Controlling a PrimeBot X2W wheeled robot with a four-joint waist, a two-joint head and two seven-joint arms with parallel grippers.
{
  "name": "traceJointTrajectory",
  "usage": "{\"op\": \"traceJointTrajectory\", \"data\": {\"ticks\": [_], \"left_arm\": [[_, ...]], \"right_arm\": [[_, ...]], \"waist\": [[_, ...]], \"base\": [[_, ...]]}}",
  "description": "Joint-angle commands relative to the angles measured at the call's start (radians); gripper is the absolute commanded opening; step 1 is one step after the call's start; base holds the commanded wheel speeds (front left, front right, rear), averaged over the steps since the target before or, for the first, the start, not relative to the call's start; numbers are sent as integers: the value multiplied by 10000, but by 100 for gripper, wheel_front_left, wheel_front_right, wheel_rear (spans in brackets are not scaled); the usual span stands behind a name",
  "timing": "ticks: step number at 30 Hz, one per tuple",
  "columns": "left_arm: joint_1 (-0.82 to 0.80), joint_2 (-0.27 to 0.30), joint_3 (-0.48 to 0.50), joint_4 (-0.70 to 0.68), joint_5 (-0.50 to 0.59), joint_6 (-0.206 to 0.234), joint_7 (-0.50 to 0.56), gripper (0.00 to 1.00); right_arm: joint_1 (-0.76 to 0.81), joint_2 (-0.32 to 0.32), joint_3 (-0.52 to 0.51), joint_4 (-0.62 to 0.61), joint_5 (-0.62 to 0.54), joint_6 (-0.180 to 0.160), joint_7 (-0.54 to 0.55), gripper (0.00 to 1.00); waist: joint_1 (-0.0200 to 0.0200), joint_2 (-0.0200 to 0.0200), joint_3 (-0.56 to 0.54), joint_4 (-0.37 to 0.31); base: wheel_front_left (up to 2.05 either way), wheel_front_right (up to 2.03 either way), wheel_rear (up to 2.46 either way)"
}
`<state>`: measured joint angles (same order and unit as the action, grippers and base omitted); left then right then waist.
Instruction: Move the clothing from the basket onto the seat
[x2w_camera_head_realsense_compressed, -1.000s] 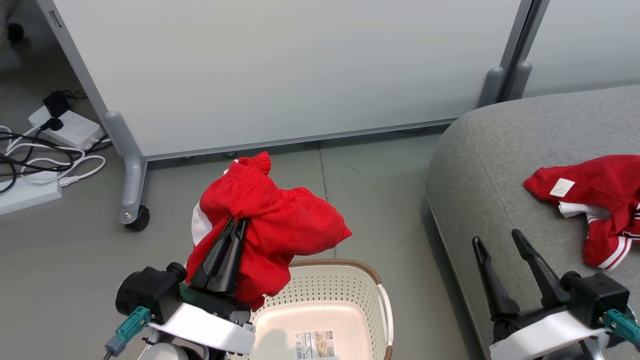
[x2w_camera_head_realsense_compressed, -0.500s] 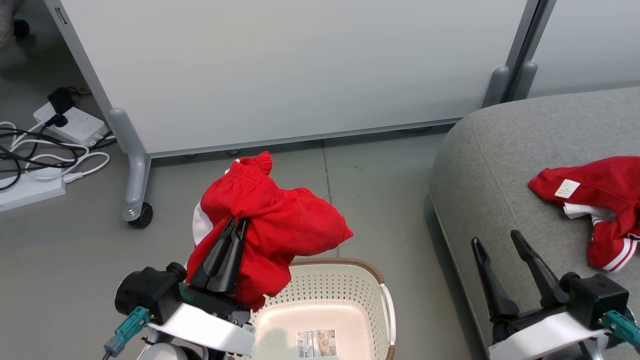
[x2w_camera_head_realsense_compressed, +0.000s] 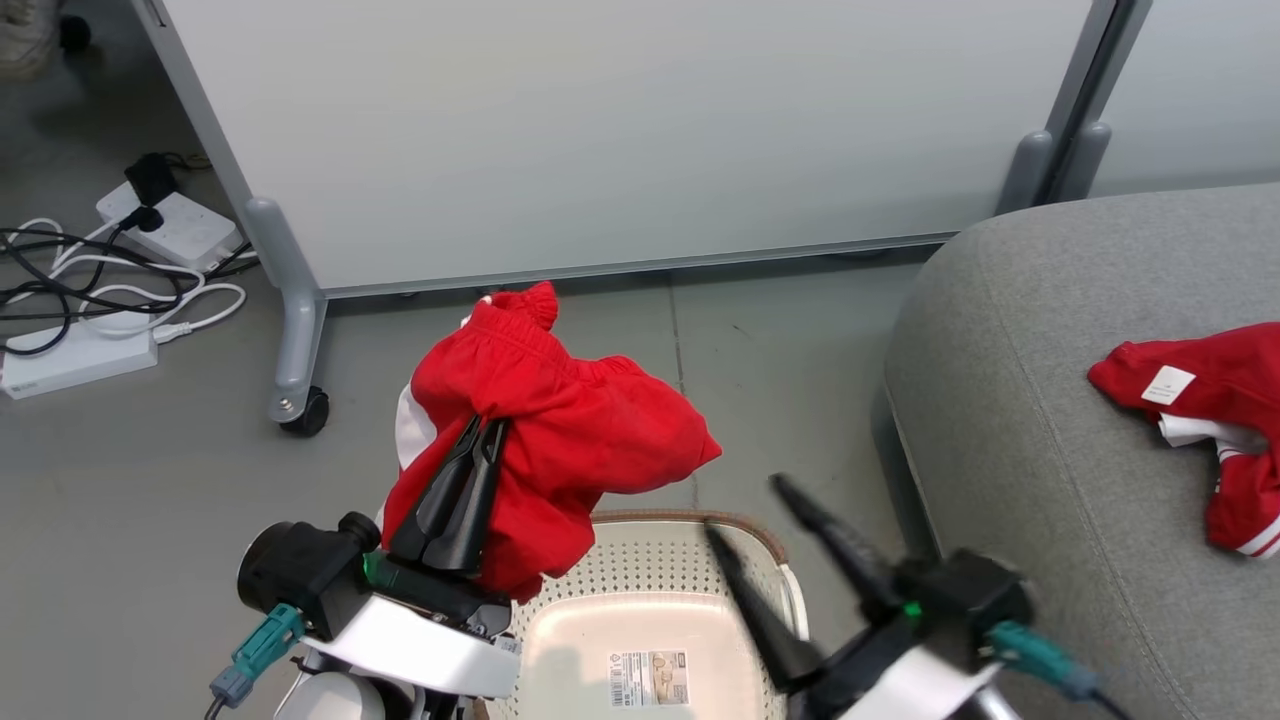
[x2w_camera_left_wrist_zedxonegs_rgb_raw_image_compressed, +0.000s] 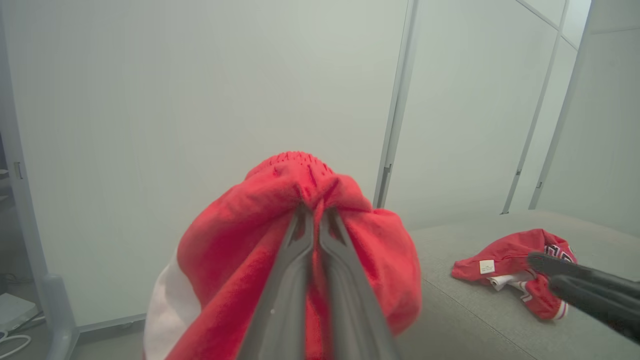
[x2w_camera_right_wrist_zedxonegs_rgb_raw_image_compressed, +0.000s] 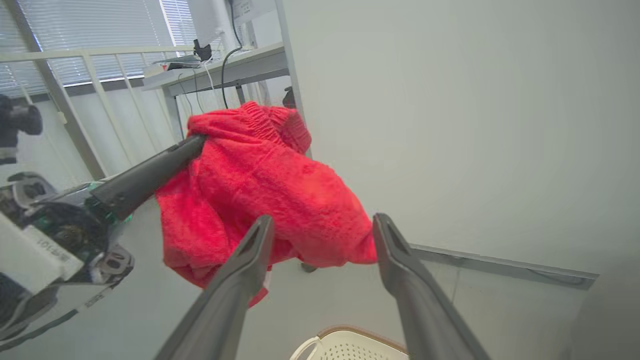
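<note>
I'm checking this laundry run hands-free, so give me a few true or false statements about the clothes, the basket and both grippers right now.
1. The left gripper is shut on a red garment, held up off the floor. True.
2. The right gripper is clamped on clothing. False: its fingers are spread and hold nothing.
3. The basket has clothing piled on its base. False: the part of the base that shows carries just a label.
4. A second red garment lies on the grey sofa. True.
5. The held garment touches the sofa. False: it hangs apart from it, over the floor by the basket.
</note>
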<state>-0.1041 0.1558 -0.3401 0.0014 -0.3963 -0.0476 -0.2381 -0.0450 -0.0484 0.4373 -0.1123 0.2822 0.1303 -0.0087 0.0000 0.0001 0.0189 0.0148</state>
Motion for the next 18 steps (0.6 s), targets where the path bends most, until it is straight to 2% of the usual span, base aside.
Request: {"op": "traceJointTrajectory", "data": {"ticks": [1,7,18], "left_arm": [[-158,23,0,-58,39,-34,-53,0],[-349,-36,-154,-72,80,-99,-83,0],[-513,-192,-455,-80,96,-206,-130,0]], "right_arm": [[-198,-40,326,105,91,10,36,100],[-1286,-51,2488,980,782,10,-210,100],[-3404,-46,4049,3209,1743,10,-1045,100]], "waist": [[0,-1,30,80],[0,-1,98,346],[0,-1,206,702]], "base": [[0,0,0],[0,0,0],[0,0,0]]}}
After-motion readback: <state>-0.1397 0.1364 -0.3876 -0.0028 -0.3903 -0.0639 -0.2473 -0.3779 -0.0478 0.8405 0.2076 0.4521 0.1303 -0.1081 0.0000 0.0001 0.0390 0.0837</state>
